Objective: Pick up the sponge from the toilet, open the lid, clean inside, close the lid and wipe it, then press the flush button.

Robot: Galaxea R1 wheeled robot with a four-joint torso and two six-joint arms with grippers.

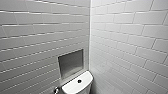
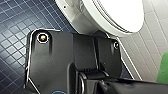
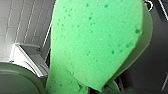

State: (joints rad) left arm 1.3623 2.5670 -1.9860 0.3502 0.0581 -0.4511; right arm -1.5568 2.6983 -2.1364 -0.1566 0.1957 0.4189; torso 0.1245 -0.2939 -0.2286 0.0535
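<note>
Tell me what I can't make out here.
Head view: the white glossy ceramic toilet is cut off by the bottom edge; its small round dark flush button is too small for detail.
Left wrist view: the robot's dark plate covers the floor beside the toilet; a green patch is cut by the edge.
Right wrist view: the bright green porous sponge blocks what lies behind.

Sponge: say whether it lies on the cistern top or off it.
Off it. The cistern top is bare white around the flush button; the sponge hangs close before the right wrist camera. Gripped: yes.
</note>
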